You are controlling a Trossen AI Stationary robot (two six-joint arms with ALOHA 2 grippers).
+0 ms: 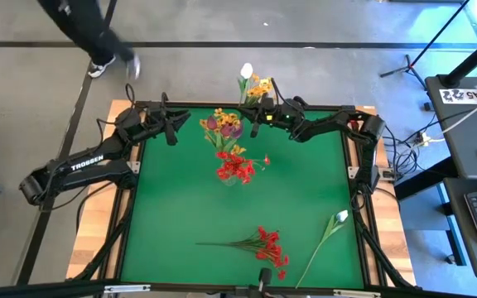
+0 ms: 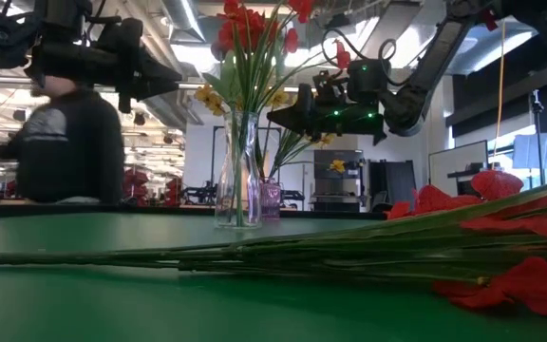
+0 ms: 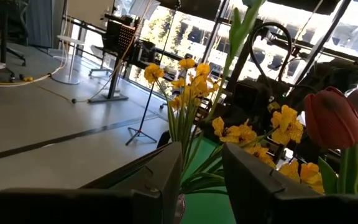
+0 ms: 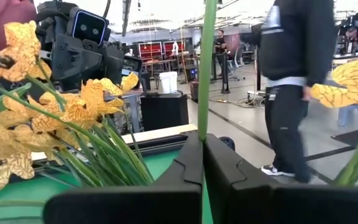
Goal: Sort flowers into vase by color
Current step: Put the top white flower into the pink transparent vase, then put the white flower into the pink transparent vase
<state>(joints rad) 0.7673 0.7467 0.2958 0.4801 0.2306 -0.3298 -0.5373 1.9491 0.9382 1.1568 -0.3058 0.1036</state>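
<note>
Right claw [image 4: 202, 163] pinches a thin smooth green stem [image 4: 207, 68].

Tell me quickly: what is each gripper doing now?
Left gripper: open, holding nothing.
Right gripper: shut on a green stem.

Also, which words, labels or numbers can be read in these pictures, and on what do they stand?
"TROSSEN": white letters on the left arm, in the high view.
Characters on a card on the desk at the right edge: too blurred to read.
Low view and both wrist views: no readable text.
</note>
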